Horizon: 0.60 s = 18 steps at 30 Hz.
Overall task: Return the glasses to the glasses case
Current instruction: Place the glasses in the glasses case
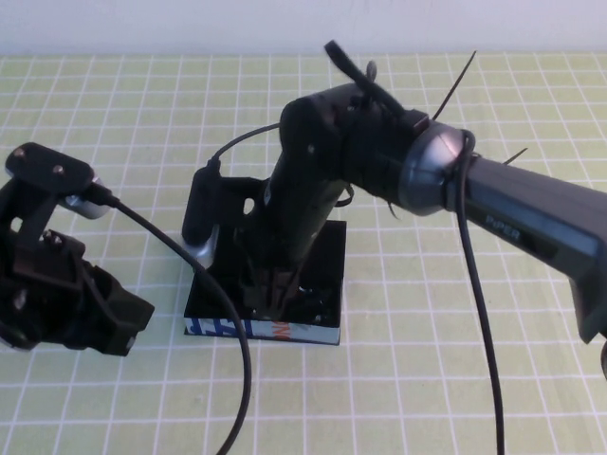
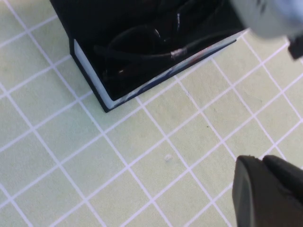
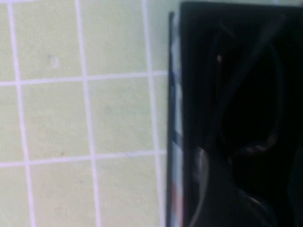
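High view: right gripper (image 1: 275,301) reaches down into rectangular black glasses case (image 1: 318,284) with light-blue printed front, likely to seat black thick-framed plastic glasses (image 2: 142,45) low inside. Glasses lie in case, partly visible in wrist views. Right fingers buried in black interior, opening cannot tell. Left gripper (image 1: 121,327) parked over green checked bench (image 1: 427,379), well left of case; finger gap cannot tell.

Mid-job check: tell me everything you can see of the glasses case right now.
The glasses case is a black rectangular box lying open on the green checked tablecloth, its inside black, its light-blue front side bearing dark blue and orange print. The right gripper reaches down into it; dark frame curves show inside. The left gripper hovers beside it, apart.
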{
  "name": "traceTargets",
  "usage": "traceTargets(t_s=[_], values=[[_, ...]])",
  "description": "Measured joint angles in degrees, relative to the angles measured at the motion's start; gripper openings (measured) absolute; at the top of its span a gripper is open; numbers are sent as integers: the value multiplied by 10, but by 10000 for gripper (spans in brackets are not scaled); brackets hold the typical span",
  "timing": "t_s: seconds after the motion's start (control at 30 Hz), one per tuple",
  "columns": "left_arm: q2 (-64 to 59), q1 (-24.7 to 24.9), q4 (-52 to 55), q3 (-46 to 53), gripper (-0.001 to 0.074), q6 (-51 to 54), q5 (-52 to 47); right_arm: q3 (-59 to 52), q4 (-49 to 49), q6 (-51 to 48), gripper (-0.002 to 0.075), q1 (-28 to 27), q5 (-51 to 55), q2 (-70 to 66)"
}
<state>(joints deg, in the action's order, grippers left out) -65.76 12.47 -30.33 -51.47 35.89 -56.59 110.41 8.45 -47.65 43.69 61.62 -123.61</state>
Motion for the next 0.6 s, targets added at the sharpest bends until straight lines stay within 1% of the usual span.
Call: traceTargets(t_s=[0.13,0.33,0.4,0.47,0.6], values=[[0,0,1,0,-3,-1,-5,0,-33,37,290,22,-12,0],[0,0,2,0,-3,-2,-19,0,-77,94,288,24,-20,0],[0,0,2,0,-3,1,-19,0,-88,102,274,24,-20,1],[0,0,2,0,-3,4,-19,0,-94,107,233,23,-15,4],[0,0,-1,1,-3,6,-7,3,-101,129,57,11,-5,11]])
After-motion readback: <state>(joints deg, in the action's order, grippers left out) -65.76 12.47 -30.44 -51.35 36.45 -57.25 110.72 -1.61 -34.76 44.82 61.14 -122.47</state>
